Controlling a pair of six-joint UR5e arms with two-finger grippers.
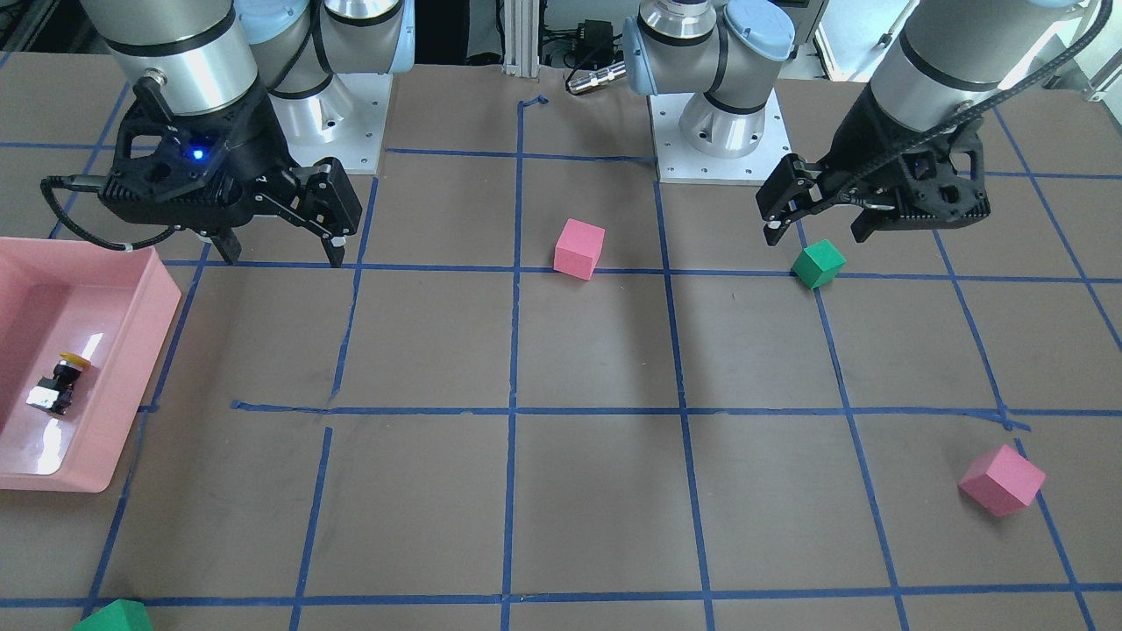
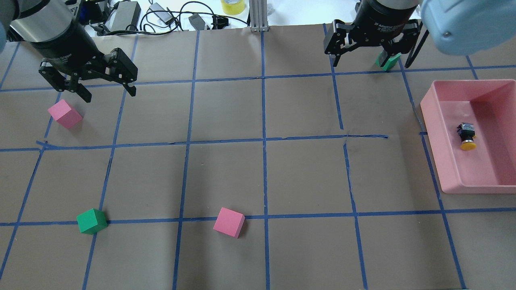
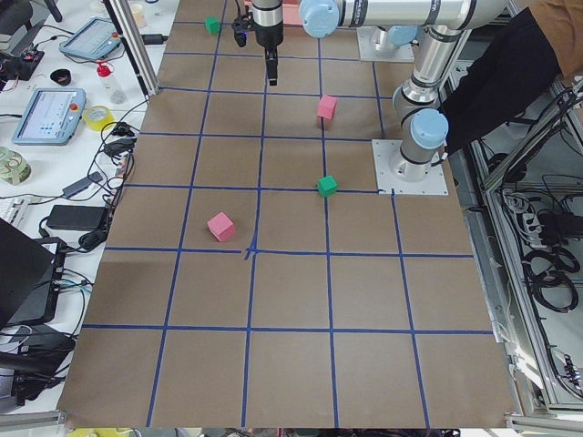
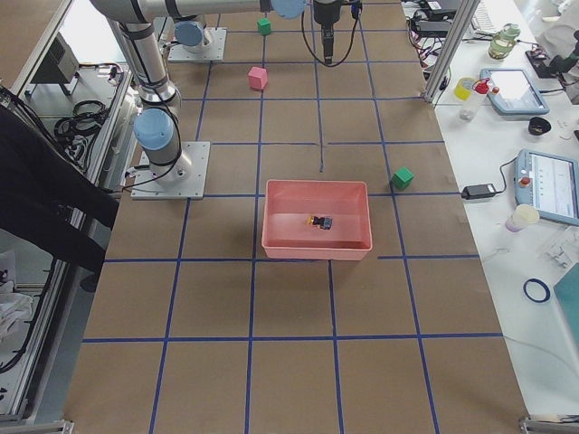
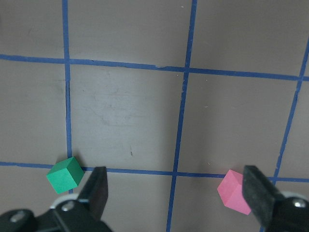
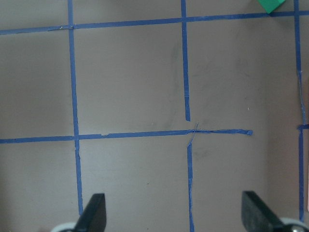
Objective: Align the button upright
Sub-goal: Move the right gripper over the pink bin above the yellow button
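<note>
The button [image 2: 467,137] lies on its side in the pink tray [image 2: 429,117] at the table's right end. Its yellow cap points toward the robot's side and its greyish-white base points away. It also shows in the front-facing view [image 1: 60,379] and the right side view [image 4: 319,221]. My right gripper [image 2: 371,62] is open and empty, hovering over the middle of the table, well left of the tray. It is also in the front-facing view [image 1: 285,257]. My left gripper [image 2: 109,93] is open and empty at the far left, also in the front-facing view [image 1: 815,235].
A pink cube [image 2: 64,113] lies on the far side of the table. A green cube [image 2: 92,220] and another pink cube [image 2: 229,222] lie near the robot's side. A second green cube [image 2: 389,61] sits beyond the right gripper. Blue tape lines grid the brown table.
</note>
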